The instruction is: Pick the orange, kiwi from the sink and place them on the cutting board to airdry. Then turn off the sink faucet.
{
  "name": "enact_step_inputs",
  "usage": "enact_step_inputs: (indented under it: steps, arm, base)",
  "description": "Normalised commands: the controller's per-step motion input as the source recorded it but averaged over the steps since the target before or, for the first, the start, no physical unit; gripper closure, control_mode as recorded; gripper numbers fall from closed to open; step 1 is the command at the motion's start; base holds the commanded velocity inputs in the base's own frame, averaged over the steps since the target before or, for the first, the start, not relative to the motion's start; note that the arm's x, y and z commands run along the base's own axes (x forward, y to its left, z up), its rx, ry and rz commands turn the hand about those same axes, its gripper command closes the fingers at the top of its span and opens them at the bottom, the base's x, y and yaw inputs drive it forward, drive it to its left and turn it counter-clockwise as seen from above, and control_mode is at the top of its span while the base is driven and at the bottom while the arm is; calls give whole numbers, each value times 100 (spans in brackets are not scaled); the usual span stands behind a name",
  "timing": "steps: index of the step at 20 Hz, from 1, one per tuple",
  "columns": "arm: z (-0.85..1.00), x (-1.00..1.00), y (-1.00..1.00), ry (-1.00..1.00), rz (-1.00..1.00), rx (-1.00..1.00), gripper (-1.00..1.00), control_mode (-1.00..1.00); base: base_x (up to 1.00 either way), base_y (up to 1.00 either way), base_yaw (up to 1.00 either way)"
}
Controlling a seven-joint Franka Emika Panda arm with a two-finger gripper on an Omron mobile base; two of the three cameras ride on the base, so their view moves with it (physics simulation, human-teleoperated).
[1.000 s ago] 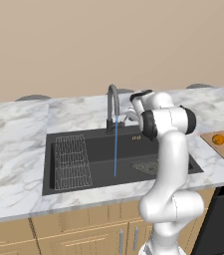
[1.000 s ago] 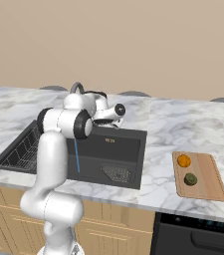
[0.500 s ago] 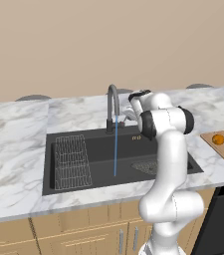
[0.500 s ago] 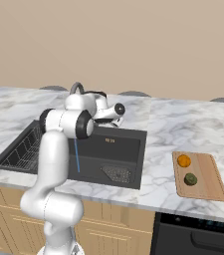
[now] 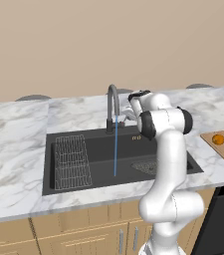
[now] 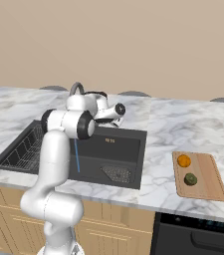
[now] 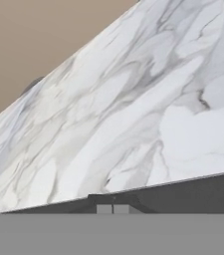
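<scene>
The tall dark grey gooseneck sink faucet [image 5: 112, 107] stands at the back rim of the large rectangular black sink [image 5: 98, 169], with a thin blue stream of water [image 5: 115, 149] falling from its arched spout into the basin, so the tap is on; this is the thing left to deal with. It will likely handle as a stiff, fixed metal fitting; the part to take is the small side lever, which should swing with a light sideways push rather than a firm grasp, and smooth metal may let a fingertip slide off. The robot's two-finger gripper [image 6: 117, 110] sits just beside the faucet base at the right; its fingers are closed together and hold nothing; whether it touches the lever I cannot tell, since the arm covers that spot. The small bright orange round fruit [image 6: 184, 161] and the small dark olive-brown oval kiwi [image 6: 190, 179] lie apart on the flat light-brown wooden cutting board [image 6: 210, 185], on the white marbled counter [image 6: 163, 124] to the right of the sink; that part looks done. The left base view shows the faucet's full arch and the wire grid rack [image 5: 71, 162] clearly; the right base view hides most of the faucet behind the arm but shows the whole board; the hand view gives counter and tan wall [image 7: 34, 35], tilted, with the closed finger tips [image 7: 112, 208] at its bottom.
</scene>
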Motion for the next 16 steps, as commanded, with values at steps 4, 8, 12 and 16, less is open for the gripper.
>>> enact_step_inputs:
  steps: [4, 8, 12, 16]
  arm:
    - [0, 10, 18, 0, 0, 1, 100, -100]
    - [0, 10, 20, 0, 0, 1, 100, -100]
    - [2, 11, 22, 0, 0, 1, 100, -100]
    - [6, 14, 25, 0, 0, 2, 100, -100]
  base:
    - [0, 0, 0]
    - [0, 0, 0]
    - [0, 0, 0]
    - [0, 0, 0]
